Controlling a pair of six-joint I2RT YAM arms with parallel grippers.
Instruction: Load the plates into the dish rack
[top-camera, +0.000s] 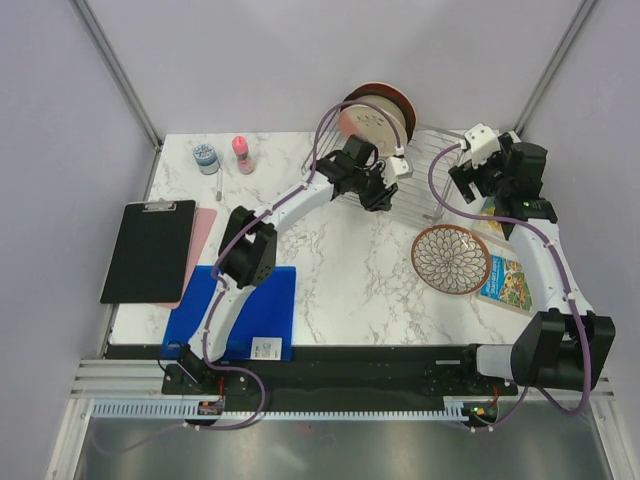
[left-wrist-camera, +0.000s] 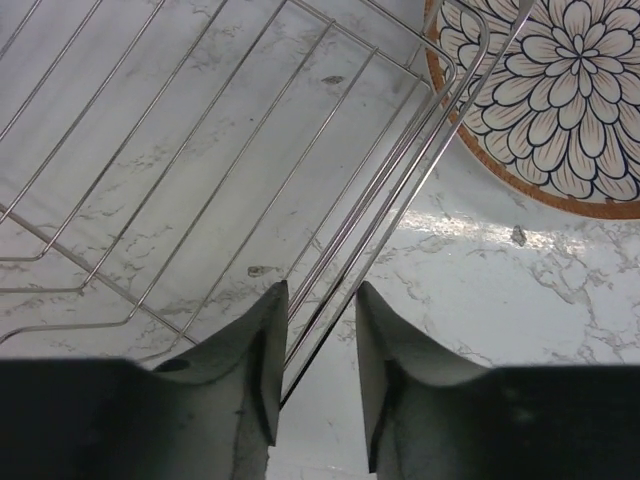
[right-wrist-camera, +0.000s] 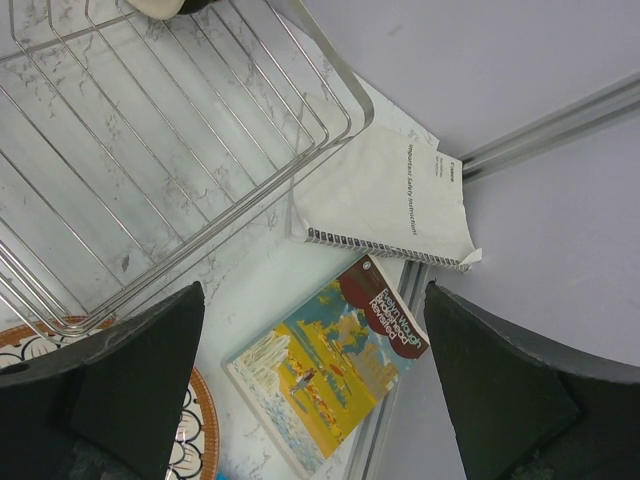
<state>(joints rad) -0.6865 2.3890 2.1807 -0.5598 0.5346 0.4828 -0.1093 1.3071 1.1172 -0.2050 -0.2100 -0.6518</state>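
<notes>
The silver wire dish rack (top-camera: 430, 150) stands at the back of the marble table. A few plates (top-camera: 375, 110) stand on edge at its far left end, red-orange and cream. The white plate with a brown petal pattern (top-camera: 450, 258) lies flat on the table in front of the rack. My left gripper (top-camera: 385, 195) is at the rack's front edge. In the left wrist view its jaws (left-wrist-camera: 320, 295) are slightly apart with the rack's rim wire (left-wrist-camera: 400, 190) between them, and the petal plate (left-wrist-camera: 560, 90) lies beyond. My right gripper (top-camera: 480, 185) hovers wide open and empty (right-wrist-camera: 312, 290) by the rack's right end (right-wrist-camera: 200, 120).
A colourful paperback (right-wrist-camera: 330, 370) and a white spiral booklet (right-wrist-camera: 385, 200) lie right of the rack by the table edge. A black clipboard (top-camera: 150, 250) and a blue board (top-camera: 235, 310) lie at left. A pink bottle (top-camera: 242, 153) and a small jar (top-camera: 206, 158) stand at back left.
</notes>
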